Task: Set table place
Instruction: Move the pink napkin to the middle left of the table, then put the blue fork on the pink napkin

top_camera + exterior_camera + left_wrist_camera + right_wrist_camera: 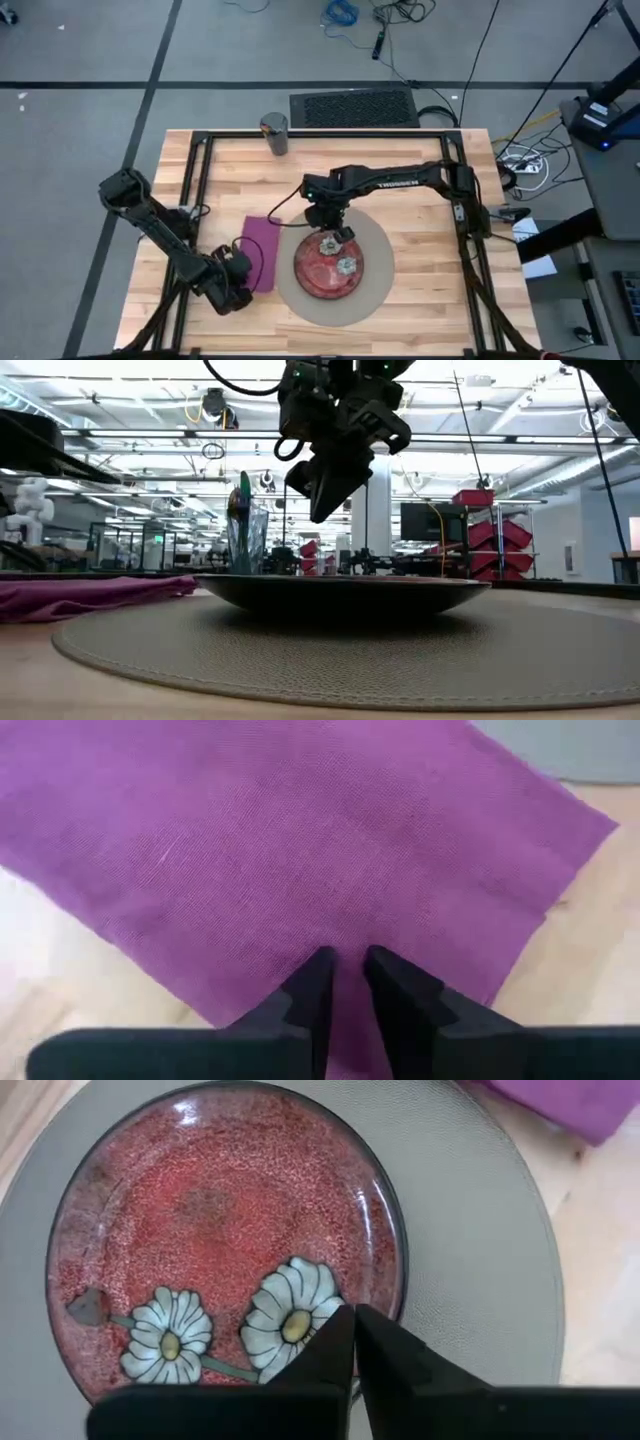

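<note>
One pale butcher-block table (420, 285) (black rail frame), planked, light wood

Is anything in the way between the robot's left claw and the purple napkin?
Nothing visible is. The left gripper sits right over the napkin, its fingers nearly together, with only purple cloth beneath them. The plate and mat lie to the side, under the right gripper.

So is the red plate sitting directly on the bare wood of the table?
No. In the high view the red plate lies on the round beige mat, which separates it from the table.
</note>
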